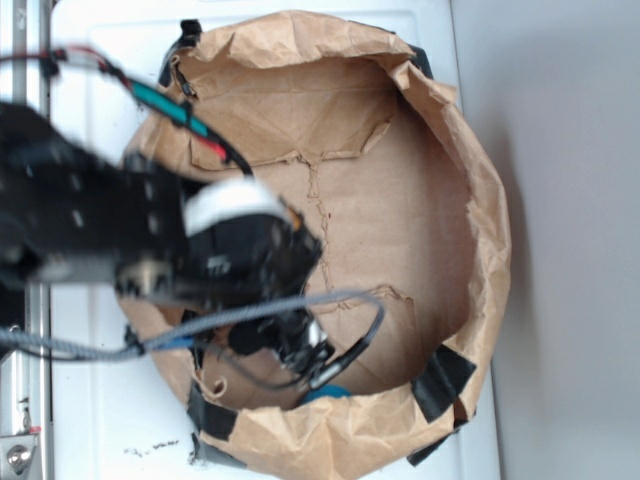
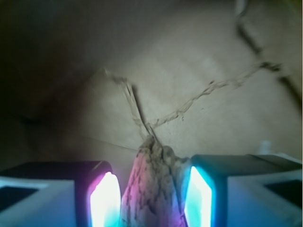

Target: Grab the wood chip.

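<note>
In the wrist view the wood chip (image 2: 154, 194) is a rough, streaked bark-like piece with a ragged tip, standing lengthwise between my two glowing pads. My gripper (image 2: 152, 174) is shut on it: the right pad (image 2: 198, 198) presses its side and the left pad (image 2: 106, 203) sits against the other side. In the exterior view my gripper (image 1: 298, 348) is low at the near-left inside of the brown paper bowl (image 1: 485, 210). The arm hides the chip there.
Cracks and torn flaps run across the paper floor (image 2: 199, 94). A sliver of a blue ball (image 1: 326, 393) shows just under my gripper by the bowl's front wall. Black tape (image 1: 440, 378) holds the rim. Cables (image 1: 250, 312) loop across the arm. Dark crumbs (image 1: 150, 449) lie on the white table.
</note>
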You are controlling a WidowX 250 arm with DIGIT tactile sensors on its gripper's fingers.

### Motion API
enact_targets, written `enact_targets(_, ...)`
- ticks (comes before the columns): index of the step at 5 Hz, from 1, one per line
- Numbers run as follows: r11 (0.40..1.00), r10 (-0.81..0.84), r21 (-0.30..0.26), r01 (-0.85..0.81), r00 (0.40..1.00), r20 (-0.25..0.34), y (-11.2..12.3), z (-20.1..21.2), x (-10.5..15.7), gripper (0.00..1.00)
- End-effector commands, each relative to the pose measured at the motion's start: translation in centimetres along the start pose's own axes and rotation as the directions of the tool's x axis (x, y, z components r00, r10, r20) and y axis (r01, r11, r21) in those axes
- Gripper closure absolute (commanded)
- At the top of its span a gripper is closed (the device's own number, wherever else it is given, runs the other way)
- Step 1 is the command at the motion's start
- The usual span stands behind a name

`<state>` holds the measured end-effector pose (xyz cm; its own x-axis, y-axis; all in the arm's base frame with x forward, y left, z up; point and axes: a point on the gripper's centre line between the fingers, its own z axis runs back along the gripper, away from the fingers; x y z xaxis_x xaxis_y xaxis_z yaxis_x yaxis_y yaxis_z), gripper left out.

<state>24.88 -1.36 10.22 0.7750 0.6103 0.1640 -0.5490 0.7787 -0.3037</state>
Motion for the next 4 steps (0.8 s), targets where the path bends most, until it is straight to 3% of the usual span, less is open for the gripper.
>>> enact_targets(1,0.994,0.105,-0.026,-0.103,0.990,0.096,0.4,4.6,3.2,1.00)
enact_targets(4,0.996,0.068,-0.069,-0.058,0.987,0.149,1.1,6.1,3.0,1.00)
